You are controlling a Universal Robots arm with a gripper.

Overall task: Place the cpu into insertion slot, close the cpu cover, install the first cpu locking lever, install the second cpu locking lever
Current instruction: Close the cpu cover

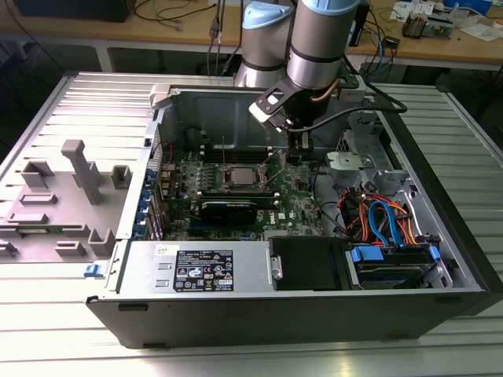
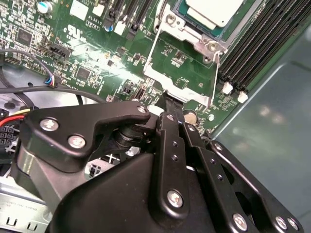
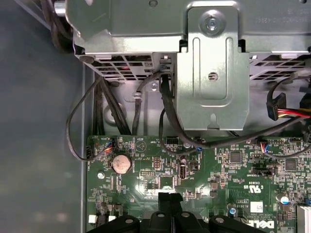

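Looking into the open PC case on the worktop: the cpu is already seated in the insertion slot, around the middle of the motherboard. The cpu cover is flipped open and lies out past the slot, with green board showing through its opening. The gripper is clenched, tips pressed together, and parked right at the cover's free edge. Can't tell if it's actually pinching that edge. Black memory slots run alongside the socket.
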